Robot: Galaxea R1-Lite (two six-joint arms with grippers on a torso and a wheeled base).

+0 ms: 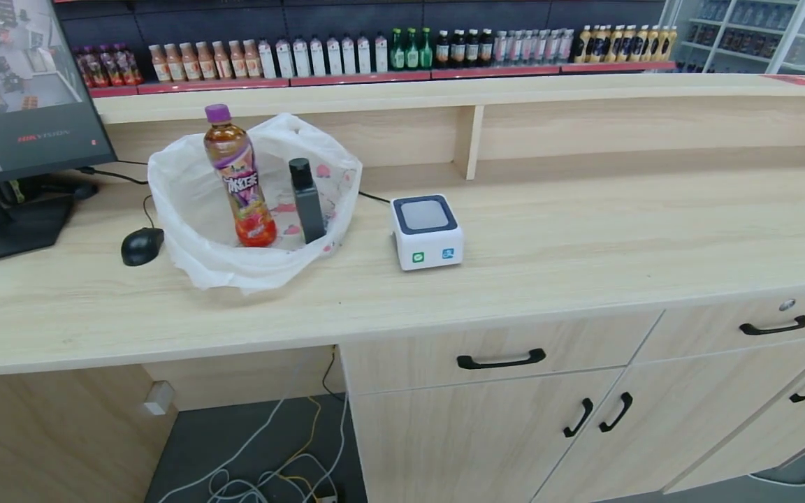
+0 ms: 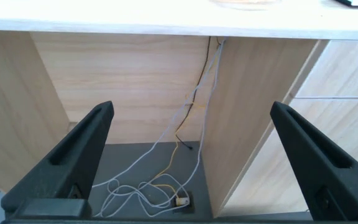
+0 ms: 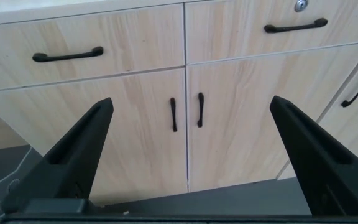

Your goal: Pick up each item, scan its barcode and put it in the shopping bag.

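A white plastic shopping bag (image 1: 186, 202) sits open on the wooden counter (image 1: 584, 237) at the left. Inside it stand a tea bottle (image 1: 238, 178) with a purple cap and a dark slim bottle (image 1: 306, 201), both upright. A white barcode scanner (image 1: 426, 230) with a grey top window rests just right of the bag. My left gripper (image 2: 191, 162) hangs open well above counter height, facing the knee space with loose cables (image 2: 166, 180). My right gripper (image 3: 191, 162) is open too, high up, facing the cabinet doors (image 3: 185, 124).
A black mouse (image 1: 142, 246) lies left of the bag, and a monitor (image 1: 18, 91) stands at the far left. A raised shelf runs along the counter's back. Drawers and doors with black handles (image 1: 501, 361) fill the counter front. Bottles line a far shelf.
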